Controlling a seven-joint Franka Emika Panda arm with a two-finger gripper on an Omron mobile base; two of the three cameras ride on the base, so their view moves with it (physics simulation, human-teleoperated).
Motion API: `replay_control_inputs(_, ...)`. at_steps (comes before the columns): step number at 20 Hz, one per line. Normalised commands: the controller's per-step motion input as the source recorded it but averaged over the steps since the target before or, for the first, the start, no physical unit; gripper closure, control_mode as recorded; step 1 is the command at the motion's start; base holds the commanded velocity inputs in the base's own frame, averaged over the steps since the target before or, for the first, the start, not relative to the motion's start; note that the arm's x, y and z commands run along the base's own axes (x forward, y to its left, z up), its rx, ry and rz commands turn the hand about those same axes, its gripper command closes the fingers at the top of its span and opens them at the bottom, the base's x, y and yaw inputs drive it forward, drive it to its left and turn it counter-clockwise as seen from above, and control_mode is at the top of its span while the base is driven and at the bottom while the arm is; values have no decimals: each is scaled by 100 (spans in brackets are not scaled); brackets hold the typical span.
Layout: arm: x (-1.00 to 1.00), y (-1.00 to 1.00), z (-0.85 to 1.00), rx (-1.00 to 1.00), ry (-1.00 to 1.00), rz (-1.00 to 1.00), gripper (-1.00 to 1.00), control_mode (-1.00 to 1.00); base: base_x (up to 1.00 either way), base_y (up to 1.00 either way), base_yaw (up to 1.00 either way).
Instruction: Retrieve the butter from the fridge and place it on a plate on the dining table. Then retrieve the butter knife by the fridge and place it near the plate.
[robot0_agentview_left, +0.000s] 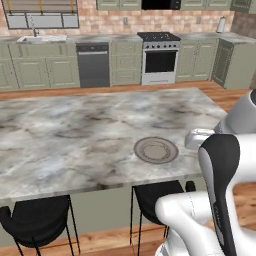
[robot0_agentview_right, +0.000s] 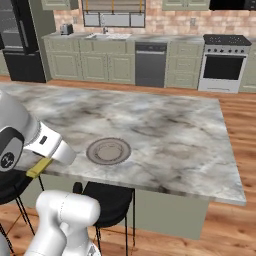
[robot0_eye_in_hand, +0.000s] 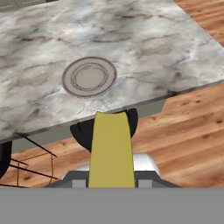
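One flat yellow stick of butter (robot0_eye_in_hand: 112, 148) sits clamped in the hand (robot0_eye_in_hand: 112, 181), jutting forward from between its fingers, off the near edge of the grey-white veined marble bench (robot0_eye_in_hand: 144, 48) and above the wooden floor (robot0_eye_in_hand: 183, 131). Beyond it, the round grey-beige plate (robot0_eye_in_hand: 89, 76) lies bare on the bench near that edge. Black stools (robot0_agentview_left: 37, 220) stand tucked below.

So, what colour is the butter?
Plain yellow; the butter shows best in the hand view.
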Motion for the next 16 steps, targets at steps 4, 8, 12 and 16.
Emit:
replay_control_inputs(4,0,0,0,0,0,0,100,100,8,0,0)
replay_control_inputs(8,36,0,0,0,0,0,100,-100,24,0,0)
replay_control_inputs(12,92,-1,0,0,0,0,100,-100,0,0,0)
replay_control_inputs(16,84,-7,-3,0,0,0,100,-100,0,0,0)
